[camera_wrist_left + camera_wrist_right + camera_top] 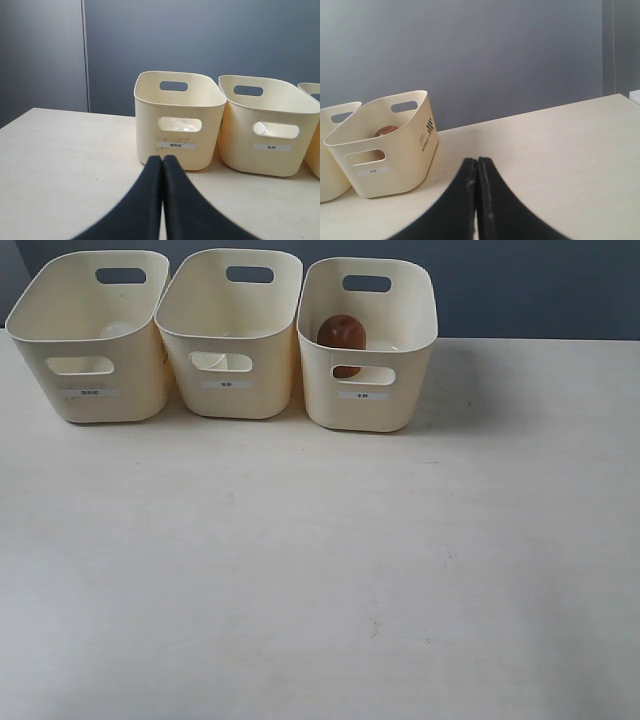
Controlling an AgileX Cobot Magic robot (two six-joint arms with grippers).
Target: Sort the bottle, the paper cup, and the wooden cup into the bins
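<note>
Three cream bins stand in a row at the back of the table: left bin (40, 380), middle bin (232, 400), right bin (365, 412). The dark-brown wooden cup (341, 336) lies inside the right bin and also shows in the right wrist view (385, 131). A white round shape, likely the paper cup (259, 128), shows through the middle bin's front cutout. Faint clear glints, probably the bottle (180, 124), show through the left bin's cutout. My left gripper (163, 158) is shut and empty, in front of the left bin. My right gripper (477, 160) is shut and empty, to the right of the right bin.
The pale wooden table (320, 570) stretches wide in front of the bins. A dark grey wall (520, 285) rises behind them. Neither arm shows in the exterior view.
</note>
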